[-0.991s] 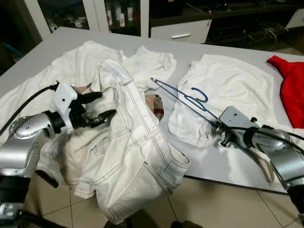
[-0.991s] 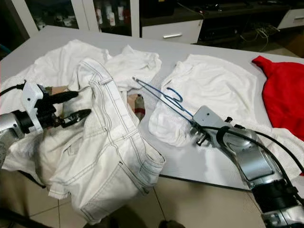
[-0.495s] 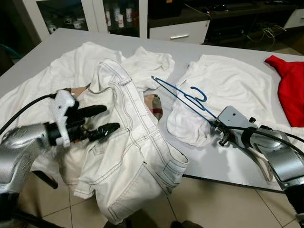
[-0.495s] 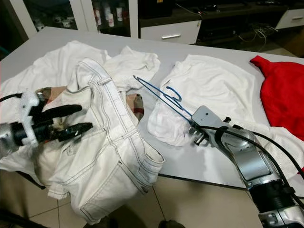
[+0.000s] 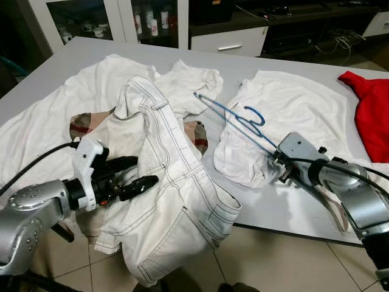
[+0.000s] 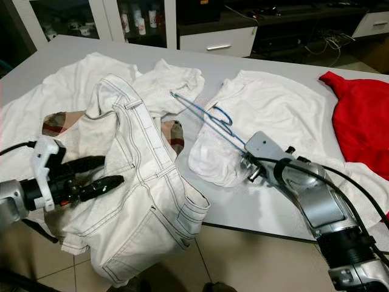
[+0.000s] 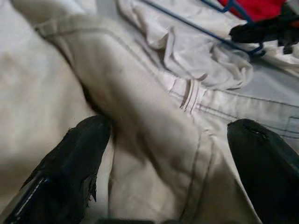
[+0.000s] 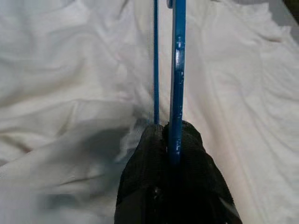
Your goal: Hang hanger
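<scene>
— Where's the right gripper (image 5: 275, 159)?
— Arm stretched low over the grey surface (image 5: 285, 210), jaws clamped on the thin blue wire hanger (image 5: 234, 119) (above a white shirt (image 5: 292, 106)).
— And the left gripper (image 5: 135, 175)?
— Jaws apart, reaching level over the white denim trousers (image 5: 176, 201).

White jeans (image 5: 170, 201) centre-left, draped over grey table (image 5: 285, 213) edge; red cloth (image 5: 371, 112) far right; white garments (image 5: 292, 112) upper centre.

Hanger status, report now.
Right gripper shut on blue hanger, held above the white shirt. Left gripper open over white jeans. Clothes cover the table.
</scene>
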You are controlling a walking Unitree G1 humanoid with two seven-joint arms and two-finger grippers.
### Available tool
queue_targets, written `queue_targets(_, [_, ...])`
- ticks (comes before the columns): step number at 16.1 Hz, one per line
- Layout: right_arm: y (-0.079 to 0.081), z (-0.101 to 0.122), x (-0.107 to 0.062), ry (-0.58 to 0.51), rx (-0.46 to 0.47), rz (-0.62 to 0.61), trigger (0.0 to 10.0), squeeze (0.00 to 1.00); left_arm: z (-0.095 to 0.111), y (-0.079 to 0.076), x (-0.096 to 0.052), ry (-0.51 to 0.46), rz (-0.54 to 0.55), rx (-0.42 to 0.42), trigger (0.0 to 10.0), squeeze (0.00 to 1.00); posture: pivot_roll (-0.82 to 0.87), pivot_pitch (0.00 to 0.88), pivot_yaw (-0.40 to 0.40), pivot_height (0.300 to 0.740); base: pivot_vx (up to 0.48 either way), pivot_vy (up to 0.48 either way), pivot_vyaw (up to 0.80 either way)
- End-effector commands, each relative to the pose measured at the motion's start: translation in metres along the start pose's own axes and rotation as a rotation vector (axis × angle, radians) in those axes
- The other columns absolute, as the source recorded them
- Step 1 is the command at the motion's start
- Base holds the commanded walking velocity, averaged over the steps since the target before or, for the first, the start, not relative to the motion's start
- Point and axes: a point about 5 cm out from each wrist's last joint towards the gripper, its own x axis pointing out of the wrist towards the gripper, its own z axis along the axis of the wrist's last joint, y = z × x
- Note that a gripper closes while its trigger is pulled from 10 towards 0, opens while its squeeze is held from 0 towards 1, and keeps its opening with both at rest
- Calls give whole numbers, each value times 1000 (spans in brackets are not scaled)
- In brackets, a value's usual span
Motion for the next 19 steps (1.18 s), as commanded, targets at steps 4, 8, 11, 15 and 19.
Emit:
queue_targets(4, [-5, 4, 0, -23, 9, -30, 10000, 0, -8, 1, 5, 78, 64, -74, 10000, 0, 115, 63, -5, 740, 0, 0, 0])
queue_targets(8, [-7, 5, -1, -27, 14, -44, 10000, 0, -14, -3, 15, 143, 63, -92, 9216, 0, 113, 62, -6, 740, 0, 0, 0])
queue_targets(11, [-10, 8, -1, -38, 18, -58, 10000, 0, -19, -11, 23, 185, 6, -85, 0, 0, 109, 60, -9, 740, 0, 0, 0])
queue_targets(15, [-16, 14, -1, -72, 42, -103, 10000, 0, -16, -16, 36, 165, -62, -92, 0, 0, 103, 54, -5, 740, 0, 0, 0])
queue_targets(19, [-23, 15, -5, -82, 68, -149, 10000, 0, 2, 6, 52, 69, -15, -102, 0, 0, 89, 48, 5, 740, 0, 0, 0])
